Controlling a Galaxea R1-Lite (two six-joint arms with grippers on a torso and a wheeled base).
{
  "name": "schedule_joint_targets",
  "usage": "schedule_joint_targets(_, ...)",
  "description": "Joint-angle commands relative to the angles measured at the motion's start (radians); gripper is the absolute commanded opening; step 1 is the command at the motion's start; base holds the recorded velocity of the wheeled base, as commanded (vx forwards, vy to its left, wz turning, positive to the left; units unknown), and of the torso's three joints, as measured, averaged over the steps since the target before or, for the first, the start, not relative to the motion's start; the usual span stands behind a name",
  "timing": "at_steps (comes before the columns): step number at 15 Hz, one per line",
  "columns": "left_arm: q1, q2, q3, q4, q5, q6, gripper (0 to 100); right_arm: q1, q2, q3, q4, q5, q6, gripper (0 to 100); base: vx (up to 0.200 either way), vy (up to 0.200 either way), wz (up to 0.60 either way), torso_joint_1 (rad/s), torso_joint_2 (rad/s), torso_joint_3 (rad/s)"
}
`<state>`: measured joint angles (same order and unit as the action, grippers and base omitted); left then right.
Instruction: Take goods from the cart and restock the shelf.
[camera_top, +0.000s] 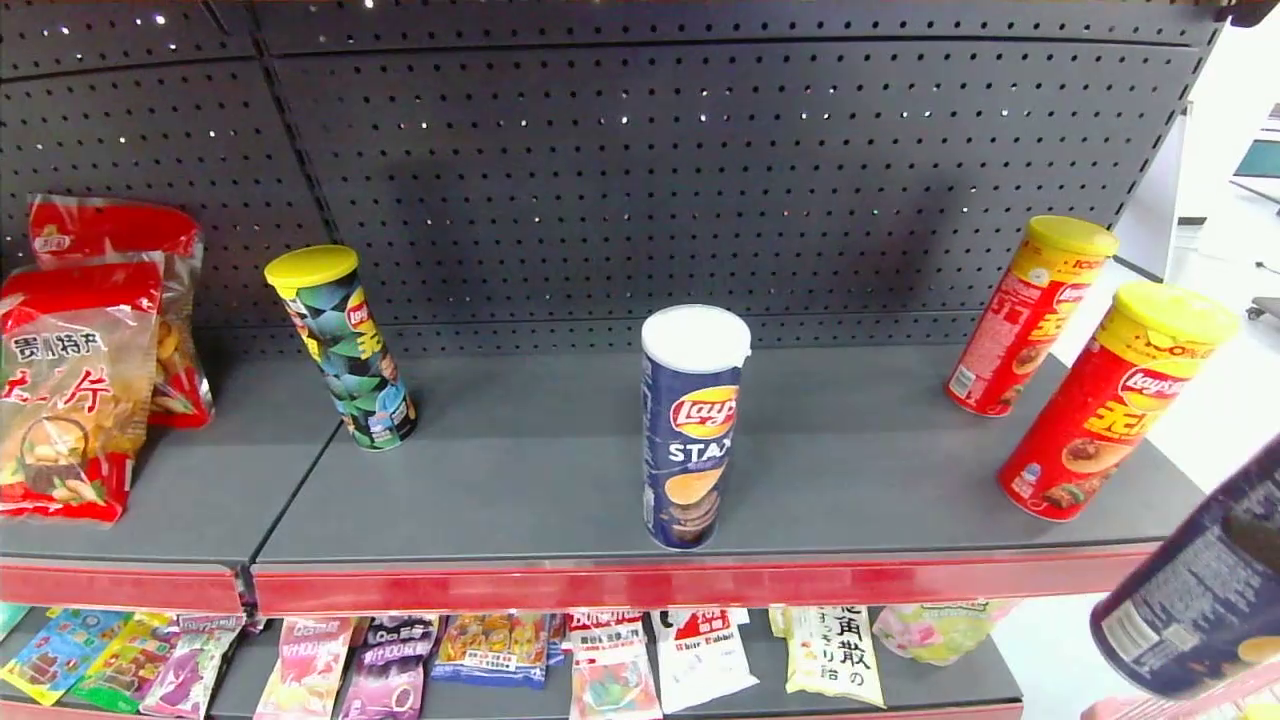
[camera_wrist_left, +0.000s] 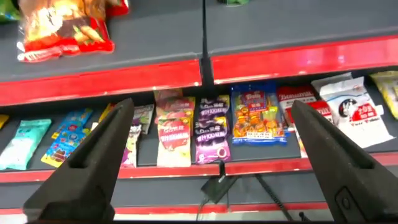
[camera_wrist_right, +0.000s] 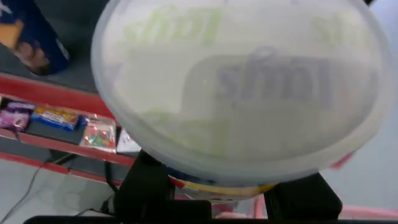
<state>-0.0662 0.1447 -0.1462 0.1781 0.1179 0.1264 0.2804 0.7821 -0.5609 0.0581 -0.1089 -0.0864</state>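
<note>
**Blue can gripped at the shelf's end**

The right claw (camera_wrist_right: 224, 198) is clamped on a dark blue can (camera_top: 1190, 590), whose clear lid (camera_wrist_right: 242, 87) faces the wrist camera. Beyond it, a second blue can (camera_top: 694, 430) stands upright on the grey shelf (camera_top: 500, 480). The left claw (camera_wrist_left: 211, 106) hangs with its fingers wide apart. Ahead of it, snack packets (camera_wrist_left: 211, 127) lie on the lower shelf (camera_wrist_left: 267, 153).

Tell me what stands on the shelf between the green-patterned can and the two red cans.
In the head view, one upright dark blue cardboard chip can with a white lid; grey shelf board bare either side.
</note>
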Motion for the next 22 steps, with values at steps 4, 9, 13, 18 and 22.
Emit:
schedule_joint_targets(4,-0.003,-0.047,0.033,0.001,0.003,-0.002,100,0.092,0.424,-0.257,-0.153,0.107,0.010,0,0.000,0.000,0.00,0.000,0.00,0.000)
schedule_joint_targets(9,-0.003,-0.048,0.039,-0.002,-0.024,-0.034,100,0.098,0.681,-0.360,-0.334,0.160,0.007,0,0.000,0.000,0.00,0.000,0.00,0.000)
schedule_joint_targets(13,-0.003,-0.050,0.039,-0.003,-0.023,-0.034,100,0.100,0.836,-0.472,-0.348,0.163,0.004,0,0.000,0.000,0.00,0.000,0.00,0.000)
schedule_joint_targets(18,-0.003,-0.048,0.039,-0.003,-0.023,-0.034,100,0.123,0.967,-0.545,-0.449,0.221,-0.029,0,0.000,0.000,0.00,0.000,0.00,0.000)
schedule_joint_targets(22,-0.003,-0.048,0.039,-0.003,-0.020,-0.034,100,0.177,1.062,-0.643,-0.451,0.219,-0.023,0,0.000,0.000,0.00,0.000,0.00,0.000)
